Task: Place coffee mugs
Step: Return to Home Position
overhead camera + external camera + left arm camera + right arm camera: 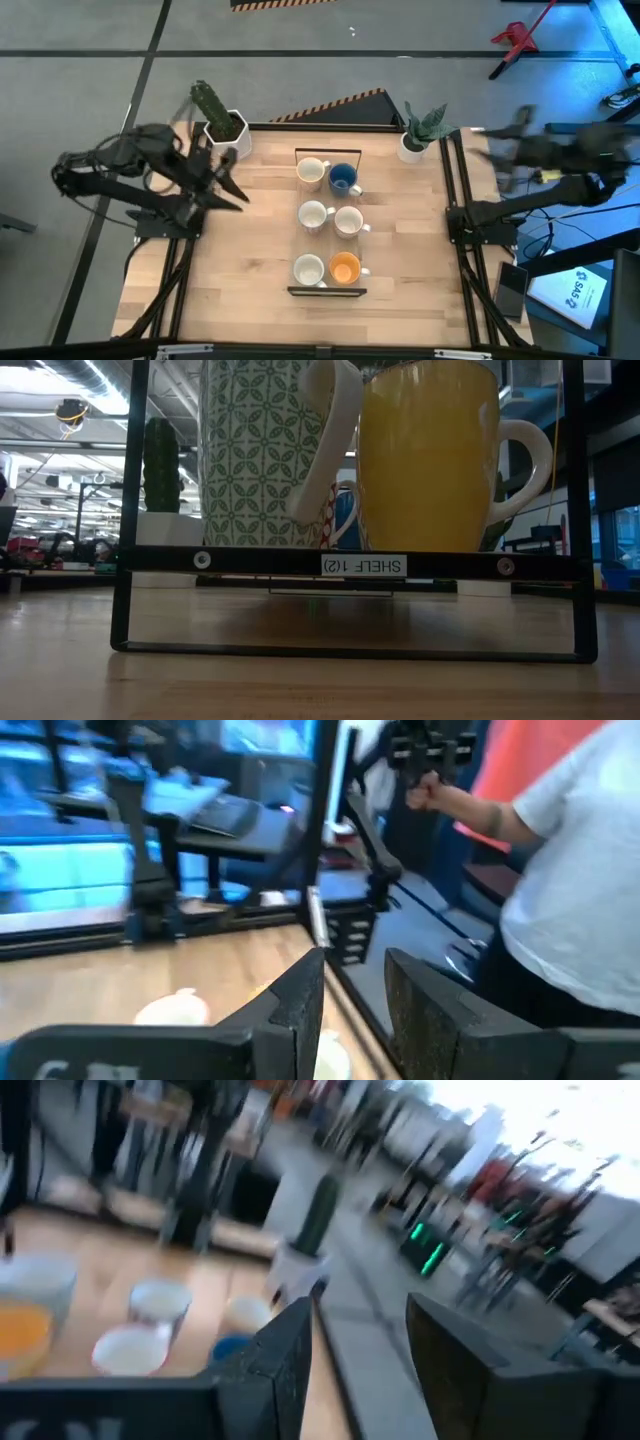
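Six mugs stand upright in two rows on a low black-framed shelf (327,291) at mid-table: white (312,172), blue (343,179), white (313,214), white (348,221), white (308,269) and orange (344,268). In the low view a green-patterned mug (260,450) and the orange mug (430,455) rest by their bases on the shelf's top. My left gripper (236,195) (355,990) hangs open over the table's left side, away from the mugs. My right gripper (492,152) (360,1340) is open, raised beyond the table's right edge.
A cactus in a white pot (222,125) stands at the far left corner and a leafy plant in a white pot (414,140) at the far right. A person in a white shirt (580,910) stands beyond the table. Bare wood (240,290) lies either side of the shelf.
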